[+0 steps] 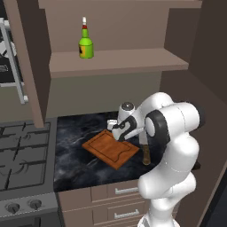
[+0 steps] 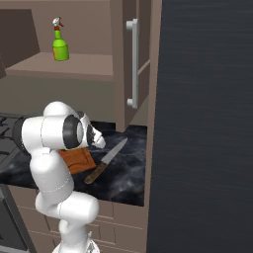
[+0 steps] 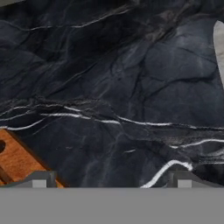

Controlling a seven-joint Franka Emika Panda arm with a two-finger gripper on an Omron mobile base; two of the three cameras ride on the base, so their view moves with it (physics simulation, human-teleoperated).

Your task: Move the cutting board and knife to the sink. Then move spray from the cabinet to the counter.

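Your cutting board (image 1: 111, 149) lies flat on the black marble desk (image 1: 75, 155), with the knife (image 2: 105, 161) just beside it on the side away from the stove (image 1: 22, 150), handle toward the desk's front edge. Your gripper (image 3: 111, 179) hangs low over bare desk near the board's back corner, its fingers spread wide and grasping nothing. The green spray bottle (image 1: 86, 44) stands upright on the shelf of the open brown cabinet (image 1: 119, 62) above.

light: even, soft | shadows: faint | glare: none | focus: slightly soft
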